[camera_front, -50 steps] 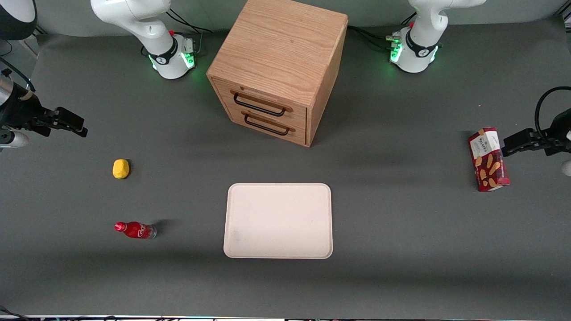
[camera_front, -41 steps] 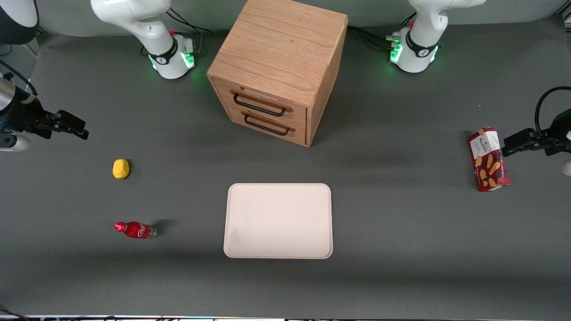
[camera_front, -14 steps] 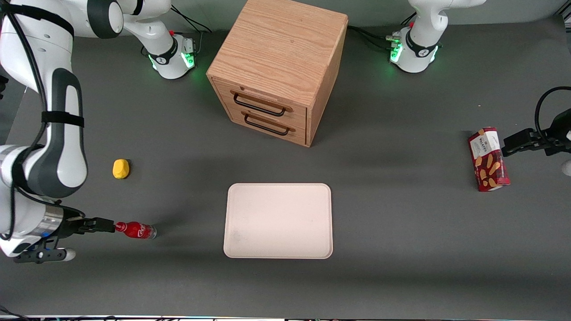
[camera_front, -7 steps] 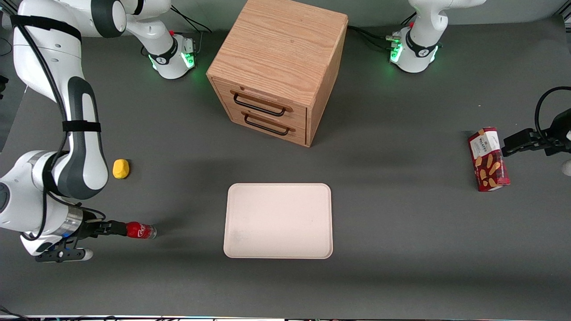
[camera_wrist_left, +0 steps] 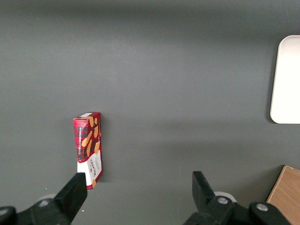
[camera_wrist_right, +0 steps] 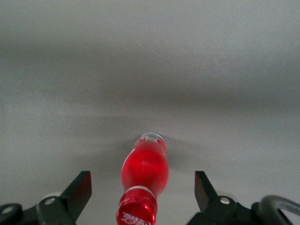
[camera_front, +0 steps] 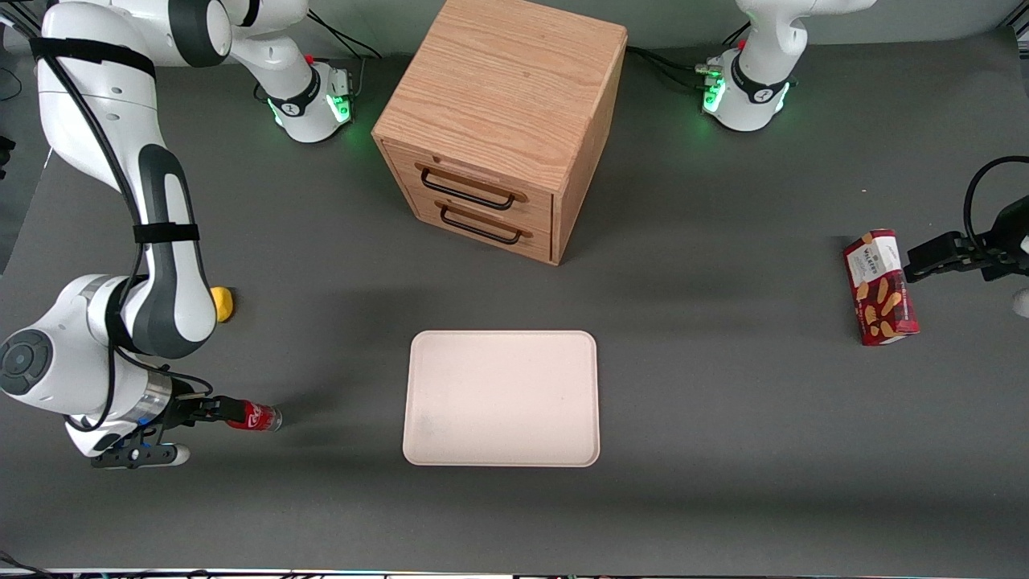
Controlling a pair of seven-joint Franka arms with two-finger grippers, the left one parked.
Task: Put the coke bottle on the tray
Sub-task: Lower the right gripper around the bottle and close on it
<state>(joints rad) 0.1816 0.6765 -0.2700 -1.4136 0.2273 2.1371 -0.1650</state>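
Reaching: gripper (camera_front: 219, 411) low over the bench (camera_front: 723, 386) at the working arm's end, lined up along the coke bottle (camera_front: 256, 417), cap end between the fingers.
Gripper state: spread wide; in the right wrist view the fingers (camera_wrist_right: 80, 187) stand well clear on each side of the bottle (camera_wrist_right: 144, 180), no contact visible.
Coke bottle: standing upright on the bench, red cap toward the gripper (camera_wrist_right: 143, 197), clear base down. Not on the tray, well apart from it.
Tray: flat on the bench, nearer the front camera than the wooden drawer cabinet (camera_front: 502, 121), nothing on it. Two rounded corners also show in the left wrist view (camera_wrist_left: 286, 79).
Cabinet: two drawers with dark handles, both closed, fronts facing the tray.
Yellow object: (camera_front: 224, 303) farther from the front camera than the bottle, partly hidden by the working arm's forearm; can't tell what it is.
Biscuit box: (camera_front: 879, 287) red, lying on the bench toward the parked arm's end; also seen in the left wrist view (camera_wrist_left: 88, 149).
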